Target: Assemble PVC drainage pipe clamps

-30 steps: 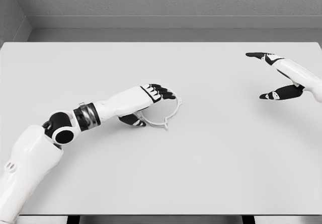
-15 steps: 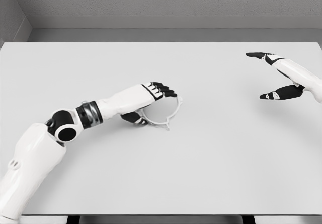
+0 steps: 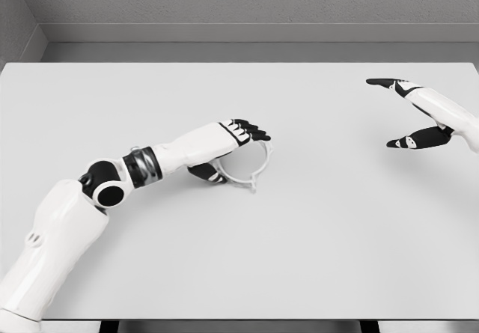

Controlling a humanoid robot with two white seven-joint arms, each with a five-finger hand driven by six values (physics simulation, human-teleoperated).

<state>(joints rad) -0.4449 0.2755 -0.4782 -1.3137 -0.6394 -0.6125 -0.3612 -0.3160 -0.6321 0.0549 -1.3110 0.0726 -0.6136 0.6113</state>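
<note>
my left robot hand [image 3: 228,147] lies a little left of the frame's centre, glossy white shell with black fingers, pinching the thin pale ring-shaped pipe clamp [image 3: 249,168] between fingers above and thumb below. the clamp is a slim open hoop with small tabs at its lower right, resting on the smooth matte white table [image 3: 299,236]. my right robot hand [image 3: 408,112] shows at the upper right edge of the frame, well apart from the clamp, black fingers spread wide and holding nothing.
</note>
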